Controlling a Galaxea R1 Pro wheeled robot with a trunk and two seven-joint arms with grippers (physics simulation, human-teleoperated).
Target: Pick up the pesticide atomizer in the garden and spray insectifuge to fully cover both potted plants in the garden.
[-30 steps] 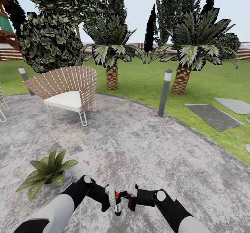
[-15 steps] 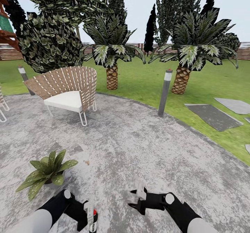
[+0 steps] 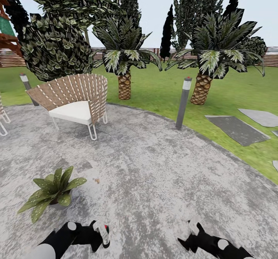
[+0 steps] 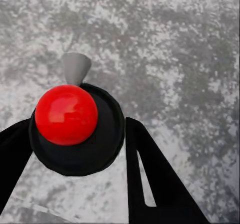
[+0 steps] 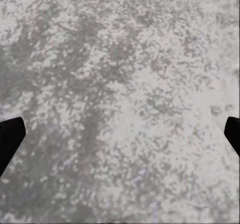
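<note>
Two black fingers pinch round-topped atomizer.

Site: outdoor garden, sim render | round grey paved patio | lawn w/ stepping stones | palm-like shrubs, trees | slatted fence at back | wicker chair, bollard light, potted plant

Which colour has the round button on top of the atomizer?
Bright red, on the pesticide atomizer's black top; clearest in the left wrist view.

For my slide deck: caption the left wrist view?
Left gripper holding the pesticide atomizer, its red cap toward the camera, above the grey paved patio.
</note>
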